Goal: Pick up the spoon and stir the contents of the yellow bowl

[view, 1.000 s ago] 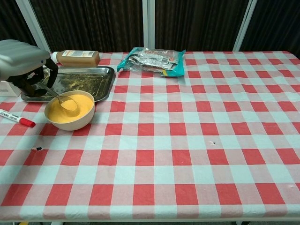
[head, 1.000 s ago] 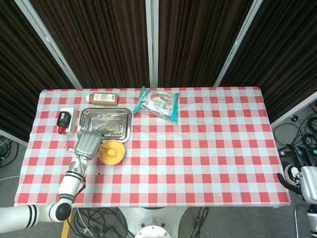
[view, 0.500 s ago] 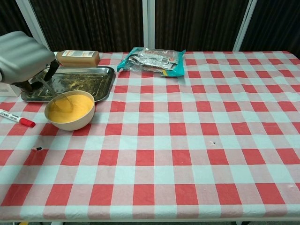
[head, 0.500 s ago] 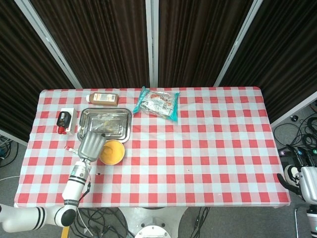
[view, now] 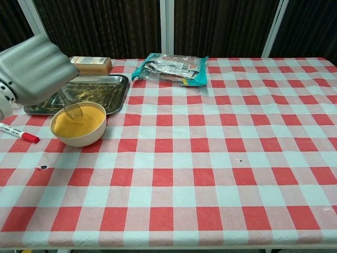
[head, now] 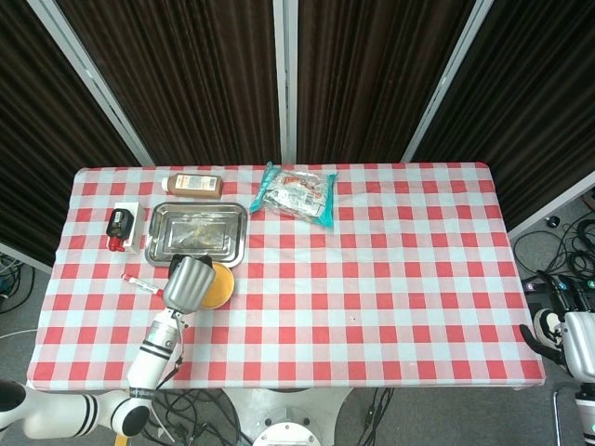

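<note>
The yellow bowl of orange-yellow batter stands at the table's left, in front of the metal tray. My left hand hovers over the bowl's left side and holds the spoon. The spoon's tip sits at the batter's back-left edge, and its handle's upper part is hidden under the hand. In the head view the left hand covers the left half of the bowl. My right hand hangs off the table's right end, low and away from everything; its fingers are not clear.
Behind the bowl lies a metal tray with food residue. A brown bottle lies behind it, and a teal snack packet further right. A red-capped marker lies left of the bowl. A black and red device sits at the left edge.
My left hand has swung rightward over the bowl, carrying the spoon from the batter's middle to its back-left edge. The right hand has not moved.
</note>
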Motion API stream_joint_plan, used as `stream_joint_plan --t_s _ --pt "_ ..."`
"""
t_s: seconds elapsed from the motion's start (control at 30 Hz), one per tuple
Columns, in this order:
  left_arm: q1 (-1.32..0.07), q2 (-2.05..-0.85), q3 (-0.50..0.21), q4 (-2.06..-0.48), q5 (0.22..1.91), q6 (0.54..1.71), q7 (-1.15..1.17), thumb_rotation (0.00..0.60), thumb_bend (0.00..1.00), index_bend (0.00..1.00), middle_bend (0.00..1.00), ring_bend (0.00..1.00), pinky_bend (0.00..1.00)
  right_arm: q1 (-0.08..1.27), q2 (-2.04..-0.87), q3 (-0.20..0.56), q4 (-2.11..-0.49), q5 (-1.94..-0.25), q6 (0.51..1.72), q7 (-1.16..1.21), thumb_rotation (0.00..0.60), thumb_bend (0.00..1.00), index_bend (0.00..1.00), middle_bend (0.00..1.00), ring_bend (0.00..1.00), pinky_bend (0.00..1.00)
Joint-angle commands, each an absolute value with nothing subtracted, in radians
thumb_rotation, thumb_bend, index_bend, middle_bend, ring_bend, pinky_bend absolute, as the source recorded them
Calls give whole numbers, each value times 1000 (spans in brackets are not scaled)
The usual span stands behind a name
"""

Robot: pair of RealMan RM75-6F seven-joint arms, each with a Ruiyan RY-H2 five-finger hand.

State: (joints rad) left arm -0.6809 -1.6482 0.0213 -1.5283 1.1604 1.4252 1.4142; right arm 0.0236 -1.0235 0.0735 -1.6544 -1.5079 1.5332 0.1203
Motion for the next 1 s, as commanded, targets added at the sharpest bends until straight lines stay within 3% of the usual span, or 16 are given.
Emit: stream_joint_plan --t_s 0.03,0.43,0.77,1.0 --pt "-680 -1650 9 -1536 1164 1425 1420 600 423 643 954 954 1000 23 -1023 73 -1655 -1508 1534 120 600 191 116 287 114 246" --pt "-674 -1703 -4 -1404 1147 1368 1454 600 424 648 960 962 1000 24 -1020 73 -1657 -1510 1533 118 600 191 116 287 114 245" --pt "-654 -1650 -42 -1489 1184 1420 1422 600 423 649 961 962 1000 20 -1020 71 -1655 -1514 1539 123 600 191 116 287 113 246" --pt "-662 -1646 -54 -1559 1053 1382 1603 600 426 731 968 970 1000 16 -1016 67 -1658 -1520 1546 121 600 191 116 287 114 246"
